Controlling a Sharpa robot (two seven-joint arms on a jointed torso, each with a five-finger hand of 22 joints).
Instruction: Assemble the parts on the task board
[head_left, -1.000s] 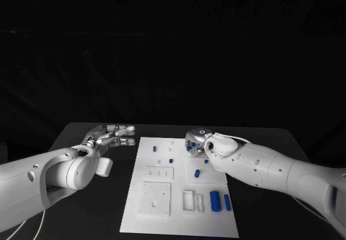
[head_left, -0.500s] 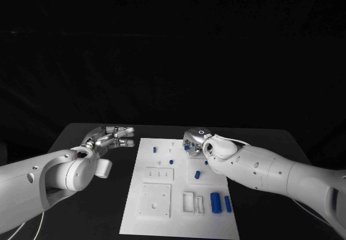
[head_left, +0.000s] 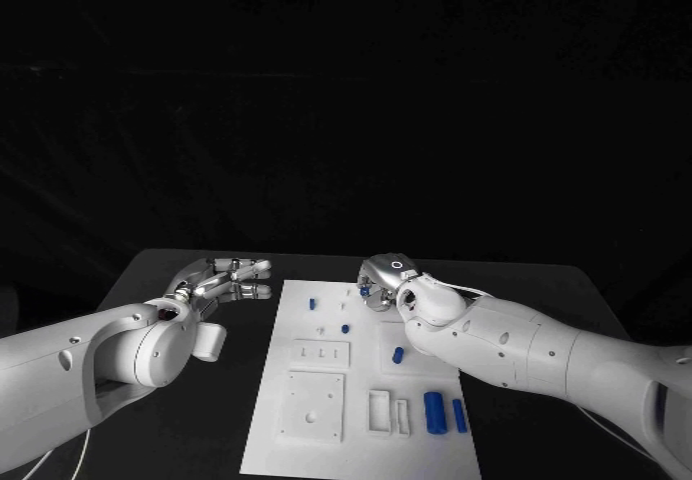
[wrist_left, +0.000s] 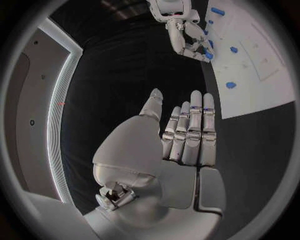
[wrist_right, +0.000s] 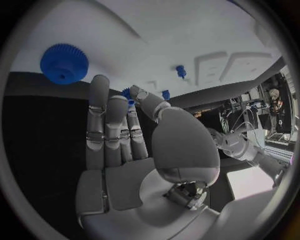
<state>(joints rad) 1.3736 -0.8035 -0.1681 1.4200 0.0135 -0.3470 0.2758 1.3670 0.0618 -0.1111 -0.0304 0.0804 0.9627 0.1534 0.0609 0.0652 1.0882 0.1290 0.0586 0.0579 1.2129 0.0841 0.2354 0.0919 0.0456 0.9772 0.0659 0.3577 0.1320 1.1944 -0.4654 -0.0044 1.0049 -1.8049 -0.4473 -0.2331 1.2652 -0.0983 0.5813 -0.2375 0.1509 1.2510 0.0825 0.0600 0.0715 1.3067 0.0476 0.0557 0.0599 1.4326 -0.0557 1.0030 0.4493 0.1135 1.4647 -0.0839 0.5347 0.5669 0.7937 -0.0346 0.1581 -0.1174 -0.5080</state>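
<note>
**Pinching a blue piece over the board's far right corner**

Working at a white board (head_left: 361, 440) laid lengthwise down the middle of the black bench (head_left: 562, 290). Holding the right hand (head_left: 384, 283) above the board's far right corner, thumb and fingertips closed on a small blue piece (wrist_left: 205, 54). Cannot tell whether that piece touches the board.

Parking the left hand (head_left: 219, 279) over bare bench just off the board's left edge, near its far corner. Released, fingers straight and side by side, thumb set apart, grasping nothing. Cannot tell whether resting on the bench or hanging just above it.

Leaving loose on the board:
- a short blue peg (head_left: 312, 301) near the far left edge, and a second peg (head_left: 345, 328) closer to the middle
- a third peg (head_left: 397, 353) toward the right edge
- a thick blue cylinder (head_left: 433, 406) and a thinner blue rod (head_left: 459, 415) lying side by side along the near right edge
- a blue gear (wrist_right: 64, 62) flat on the board, close to an edge, seen from the right wrist

Flanking the board on both sides, dark strips of bench, each partly crossed by an arm.
</note>
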